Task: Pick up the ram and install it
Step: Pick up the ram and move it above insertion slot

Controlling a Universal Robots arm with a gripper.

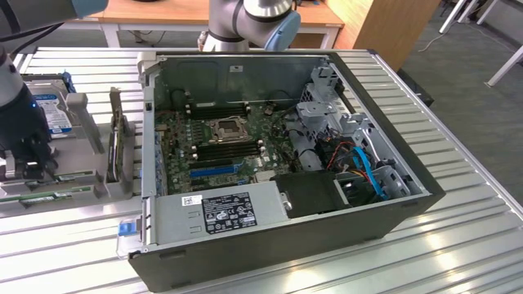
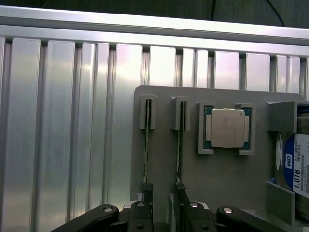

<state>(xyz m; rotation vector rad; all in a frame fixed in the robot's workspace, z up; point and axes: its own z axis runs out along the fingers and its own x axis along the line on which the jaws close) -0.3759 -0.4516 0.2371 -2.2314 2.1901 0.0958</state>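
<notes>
Ribbed metal counter (image 1: 457, 245) with an open computer case (image 1: 270, 257) in the middle and a gray tray (image 2: 163, 101) off at the exterior view's left. So the ram (image 2: 179, 150) stands on edge in a tray slot, with a second stick (image 2: 146, 150) just beside it. Pincer (image 2: 163, 191) is released and part open, one fingertip at the near end of each stick, gripping neither. Arm (image 1: 15, 92) points straight down over the tray, wrist vertical, well apart from the case.

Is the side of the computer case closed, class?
No, the computer case lies open on its side, with the motherboard showing inside.
</notes>
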